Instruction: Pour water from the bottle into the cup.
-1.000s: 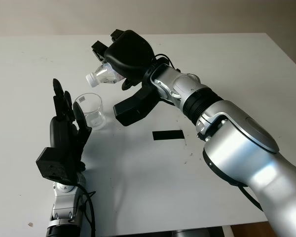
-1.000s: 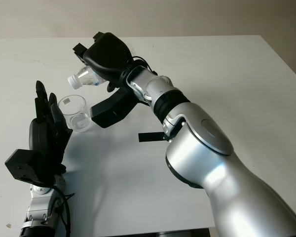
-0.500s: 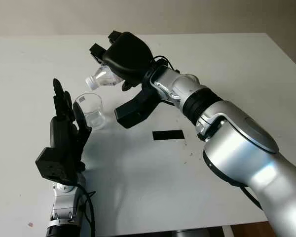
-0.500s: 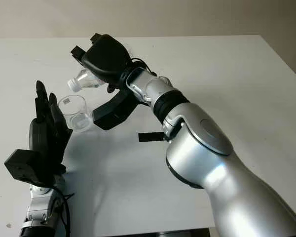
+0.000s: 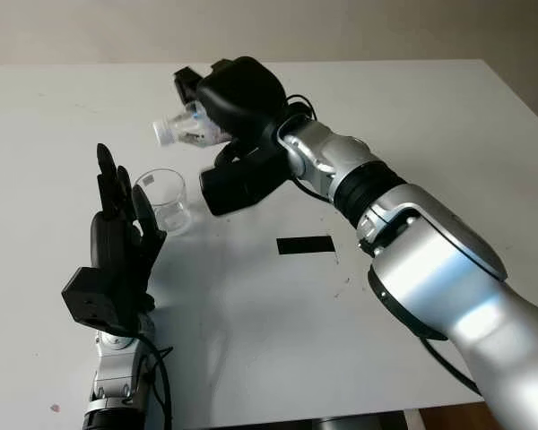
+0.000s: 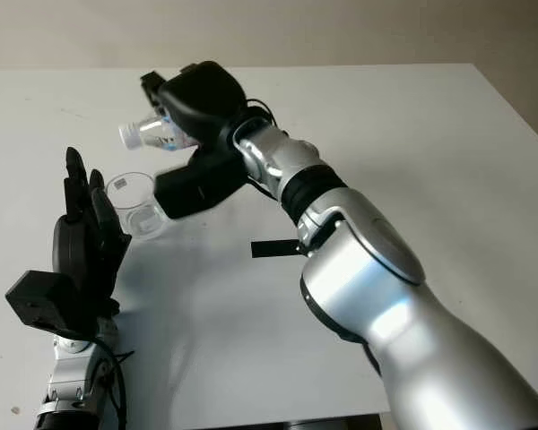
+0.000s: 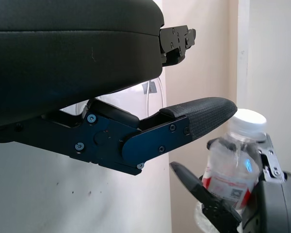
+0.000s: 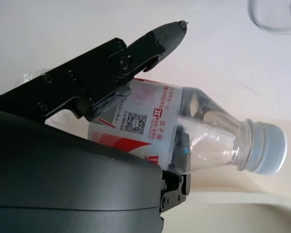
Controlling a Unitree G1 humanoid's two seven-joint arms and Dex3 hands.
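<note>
A small clear plastic bottle (image 5: pixel 184 128) with a red label and a white cap is held in the air by my right hand (image 5: pixel 202 107), which is shut on it. It lies roughly level, with its capped neck pointing left, above and just behind the cup. The label and cap are close up in the right wrist view on the bottle (image 8: pixel 184 131). A clear glass cup (image 5: pixel 166 199) stands upright on the white table (image 5: pixel 430 134). My left hand (image 5: pixel 117 210) is open and stands upright just left of the cup, not touching it.
A black strip of tape (image 5: pixel 305 244) lies flat on the table, right of the cup. My right forearm reaches across the table's middle from the bottom right. The table's front edge runs along the bottom of my eye views.
The right hand has turned the bottle so its neck rose from pointing down at the cup to about level. The left hand and cup stayed put.
</note>
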